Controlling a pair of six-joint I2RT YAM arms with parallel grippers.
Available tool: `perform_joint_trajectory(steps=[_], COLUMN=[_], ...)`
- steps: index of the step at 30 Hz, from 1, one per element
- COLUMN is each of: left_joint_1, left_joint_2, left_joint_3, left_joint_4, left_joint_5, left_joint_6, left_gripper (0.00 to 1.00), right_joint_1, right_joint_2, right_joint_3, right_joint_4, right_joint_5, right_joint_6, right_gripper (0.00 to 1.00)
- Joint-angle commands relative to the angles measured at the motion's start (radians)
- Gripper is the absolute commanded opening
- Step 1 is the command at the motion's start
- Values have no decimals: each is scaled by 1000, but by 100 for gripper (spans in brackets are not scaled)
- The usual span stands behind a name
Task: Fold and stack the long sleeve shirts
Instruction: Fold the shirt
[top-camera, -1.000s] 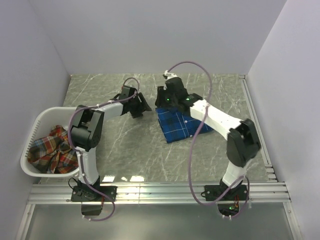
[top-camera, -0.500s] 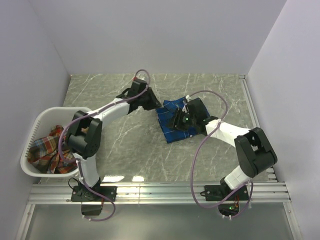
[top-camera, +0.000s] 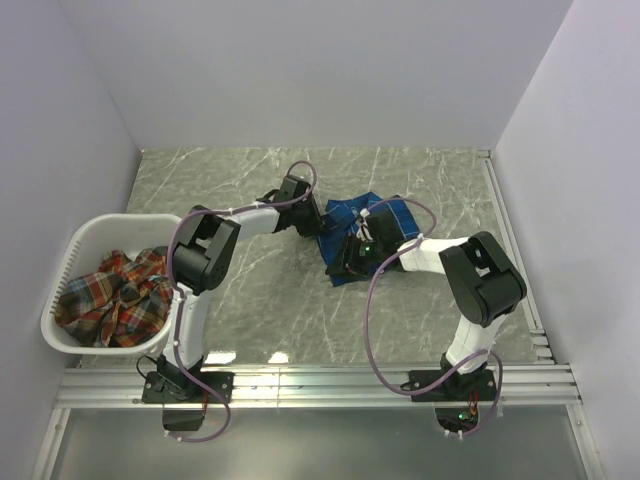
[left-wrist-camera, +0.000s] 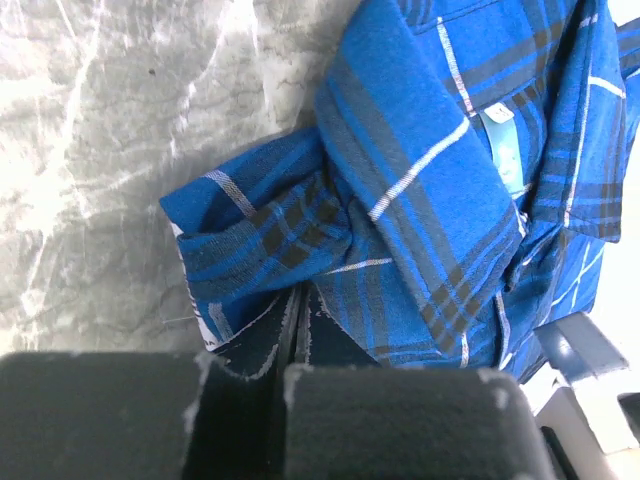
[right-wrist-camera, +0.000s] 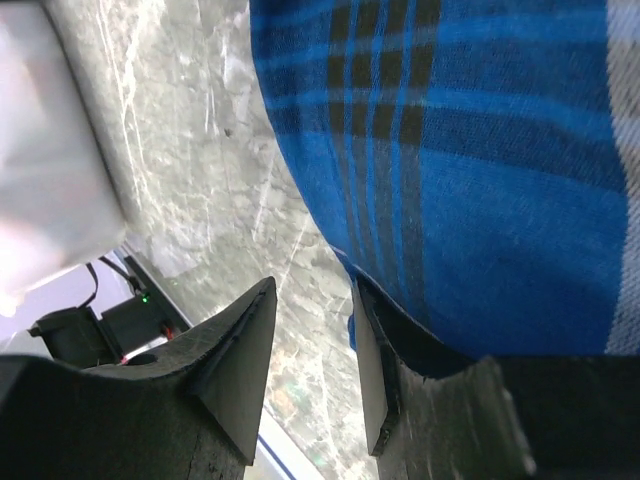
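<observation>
A royal blue plaid long sleeve shirt lies partly folded on the marble table, right of centre. My left gripper is at its left edge. In the left wrist view the gripper is shut, with a bunched fold of the blue shirt pinched at its tips. My right gripper is low at the shirt's near-left corner. Its jaws stand open with bare table between them, and one finger lies against the edge of the blue cloth. A red-orange plaid shirt lies crumpled in the basket.
The white laundry basket stands at the table's left edge, close to the left arm's elbow. An aluminium rail runs along the near edge and another along the right side. Walls close in the left, back and right.
The left gripper moved right to the blue shirt's left edge and shut on a fold. The right gripper swung from the shirt's far side down to its near-left corner, still open.
</observation>
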Motion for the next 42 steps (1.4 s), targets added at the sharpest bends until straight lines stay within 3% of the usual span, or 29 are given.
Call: perform_joint_trajectory(steps=[1,6,14,23,27,29,32,38,40,42], left_joint_1=[18,23,22,32,42,42,42,43,42,42], left_joint_2=[38,38,7,10,-5,-10,-37,-160,-221,-283], left_joint_3=[22,33,15,1,-30,-30,-28,-1,4,12], left_joint_4=[-13,-19,-21,-16,10,9,-5,-82,-106,-126], left_joint_5=[-49,-58,-54,-64,-51,-48,-52,-138,-162,-202], left_joint_6=[26,54,81,68,57,58,63,92,104,114], left_gripper=[0,2,3,3,3,4,10,39,54,67], right_joint_1=[-8,-26,-352,-604,-699,-709,-706,-689,-667,-618], right_joint_2=[-11,-96,-393,-251,-189,-212,-297,-494,-537,-601], right_joint_3=[5,-20,-135,-337,-403,-394,-362,-344,-356,-370], right_joint_4=[-39,-64,46,372,428,371,282,145,99,67], right_joint_5=[-14,-25,10,62,70,102,122,128,134,171], right_joint_6=[-30,-54,-31,160,206,188,138,124,148,182], right_gripper=[45,44,44,42,42,42,42,48,62,68])
